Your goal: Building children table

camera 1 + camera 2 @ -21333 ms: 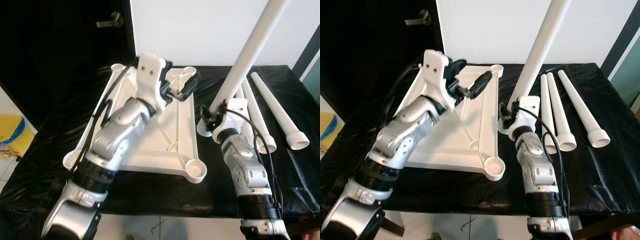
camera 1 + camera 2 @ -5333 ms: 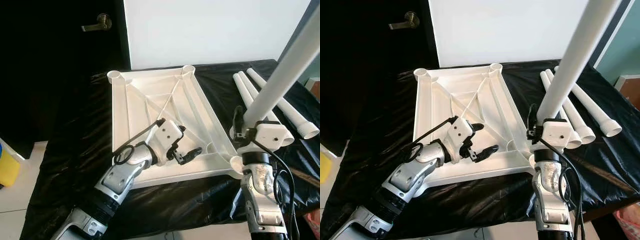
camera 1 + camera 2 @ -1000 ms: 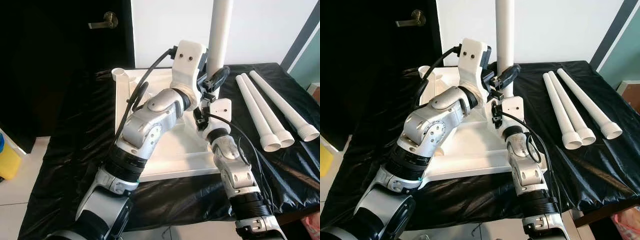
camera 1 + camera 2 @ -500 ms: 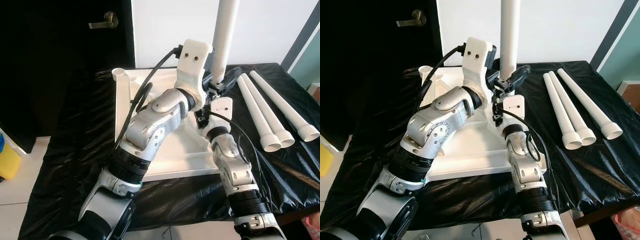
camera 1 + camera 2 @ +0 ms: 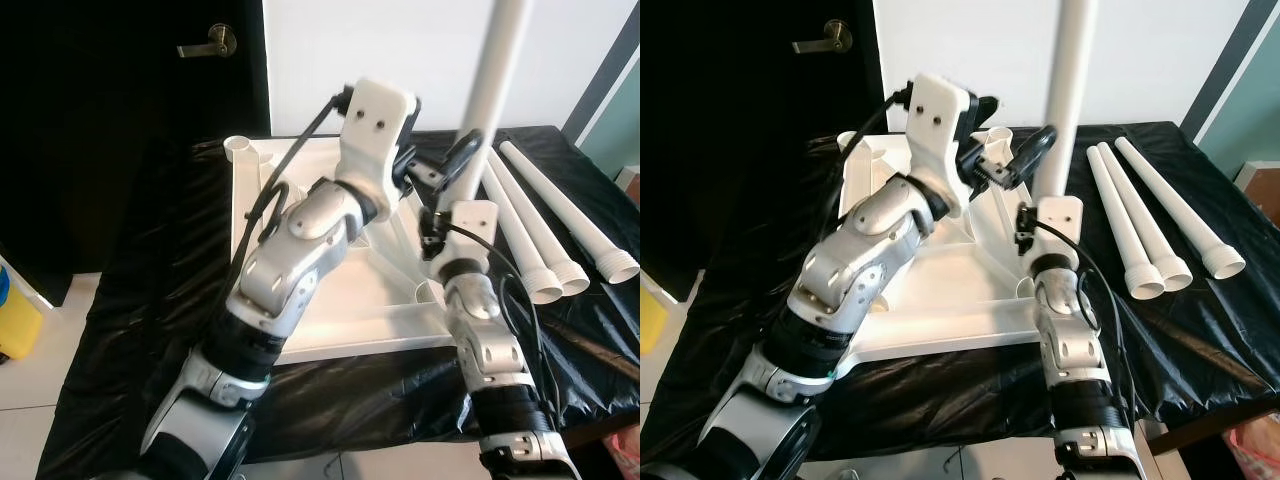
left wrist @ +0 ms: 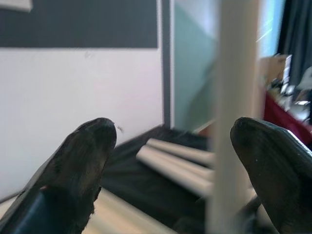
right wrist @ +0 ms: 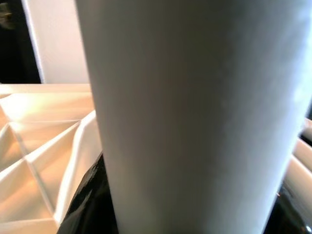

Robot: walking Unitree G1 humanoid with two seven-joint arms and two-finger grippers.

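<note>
Item, largest first: black-draped work surface (image 5: 130, 290), bearing all parts. Tabletop panel (image 5: 350, 290), white, ribbed underside up, at centre; an empty corner socket (image 5: 238, 146) at its 11 o'clock. Held table leg (image 5: 1068, 90), white tube, near upright, lower end gripped by the right gripper (image 5: 1043, 215) at the panel's 3 o'clock edge, fingers clamped around it. One second ago this leg stood further toward the panel's 12 o'clock corner; it now sits further toward 3 o'clock and leans slightly, so the leg appears to be repositioning toward a socket, not yet seated. Three spare legs (image 5: 545, 225), lying side by side at 3 o'clock of the panel, well apart from it. Left gripper (image 5: 445, 165), raised over the panel's 1 o'clock area, fingers (image 6: 83, 161) spread wide with the held leg standing beyond their tips, not gripped.
</note>
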